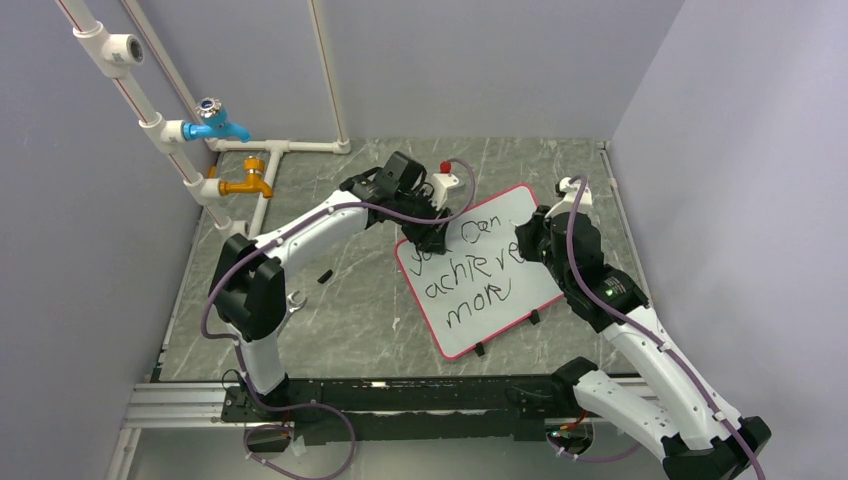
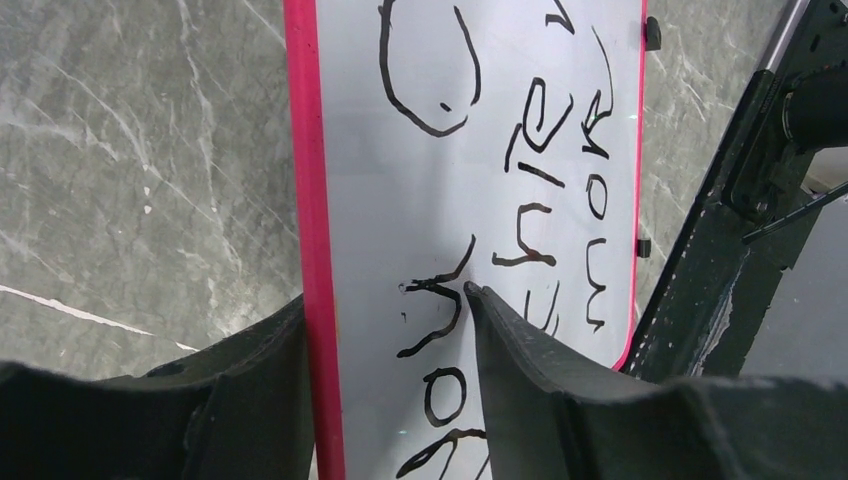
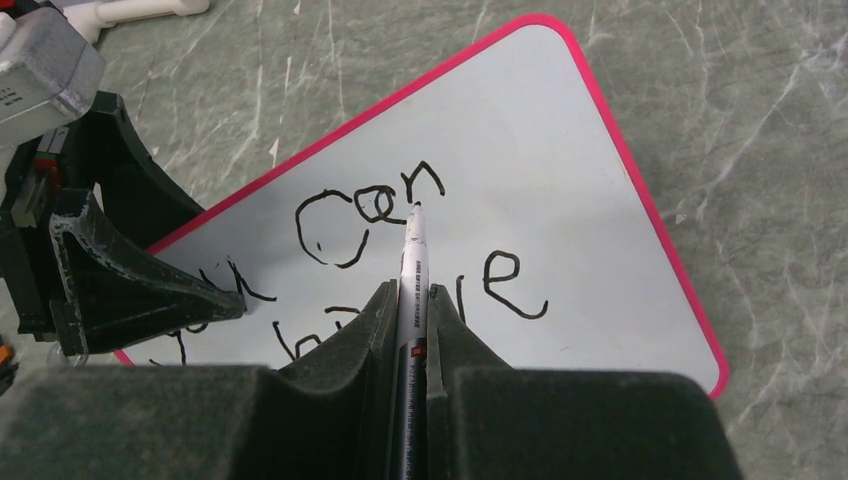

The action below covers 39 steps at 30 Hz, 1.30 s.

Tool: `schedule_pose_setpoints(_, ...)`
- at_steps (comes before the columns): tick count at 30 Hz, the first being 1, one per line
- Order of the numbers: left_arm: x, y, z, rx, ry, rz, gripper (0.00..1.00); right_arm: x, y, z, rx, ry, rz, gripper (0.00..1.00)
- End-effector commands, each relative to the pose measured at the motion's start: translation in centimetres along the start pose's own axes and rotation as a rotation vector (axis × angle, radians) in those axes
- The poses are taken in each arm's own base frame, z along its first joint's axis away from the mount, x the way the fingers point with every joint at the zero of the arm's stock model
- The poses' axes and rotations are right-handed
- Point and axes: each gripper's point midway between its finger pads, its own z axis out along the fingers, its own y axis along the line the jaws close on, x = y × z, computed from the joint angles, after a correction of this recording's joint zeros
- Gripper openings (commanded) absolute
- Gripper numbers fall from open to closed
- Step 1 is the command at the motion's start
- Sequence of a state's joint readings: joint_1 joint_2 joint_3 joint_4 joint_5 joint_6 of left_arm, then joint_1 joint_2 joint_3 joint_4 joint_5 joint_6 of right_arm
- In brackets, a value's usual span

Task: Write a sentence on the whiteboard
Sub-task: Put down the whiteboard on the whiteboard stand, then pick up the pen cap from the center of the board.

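The whiteboard stands tilted and skewed on the marble table, red-pink rim around a white face bearing black handwriting "you Can achieve more". My left gripper sits at its far-left corner. In the left wrist view the left gripper is open, straddling the whiteboard's rim, one finger outside the edge and one over the face. My right gripper is shut on a white marker, whose tip is at the "n" of "Can" on the whiteboard. The right gripper hovers over the board's right side.
White pipes with a blue tap and an orange tap stand at the back left. A small white block with a red knob is part of my left arm. A small black piece lies on the table. Grey walls enclose three sides.
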State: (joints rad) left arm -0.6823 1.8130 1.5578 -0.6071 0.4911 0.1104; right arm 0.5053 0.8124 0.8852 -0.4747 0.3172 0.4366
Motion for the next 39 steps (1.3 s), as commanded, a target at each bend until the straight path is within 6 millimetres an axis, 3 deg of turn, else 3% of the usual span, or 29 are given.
schedule_pose_setpoints(1,-1.4,-1.3,-1.4,0.010,-0.040,0.005,0.58,-1.3,0.3,0.1,-0.007,-0.051,0.000,0.00)
schedule_pose_setpoints(9,-3.6,-1.7,-4.2,-0.043,-0.112,0.043,0.67,-2.0,0.9,-0.1,-0.028,-0.051,-0.009,0.00)
schedule_pose_setpoints(14,-4.5,-1.7,-6.7,-0.112,-0.160,0.076,0.85,-2.8,1.3,-0.6,-0.047,-0.067,-0.013,0.00)
schedule_pose_setpoints(18,-4.6,-1.5,-9.1,-0.189,-0.186,0.084,0.87,-3.3,1.7,-1.0,-0.072,-0.069,-0.014,0.00)
schedule_pose_setpoints(23,-1.7,-0.3,-13.5,-0.376,-0.198,0.048,0.83,-3.8,2.2,-1.6,-0.102,-0.076,-0.016,0.00)
schedule_pose_setpoints(28,3.5,1.8,-16.4,-0.576,-0.183,-0.055,0.78,-4.1,2.8,-2.0,-0.134,-0.079,-0.018,0.00)
schedule_pose_setpoints(34,10.9,5.2,-17.1,-0.802,-0.061,-0.192,0.76,-4.1,3.5,-2.2,-0.174,-0.075,-0.013,0.00)
schedule_pose_setpoints(39,14.9,7.3,-16.8,-0.889,-0.006,-0.353,0.74,-3.9,3.6,-2.5,-0.188,-0.070,-0.012,0.00)
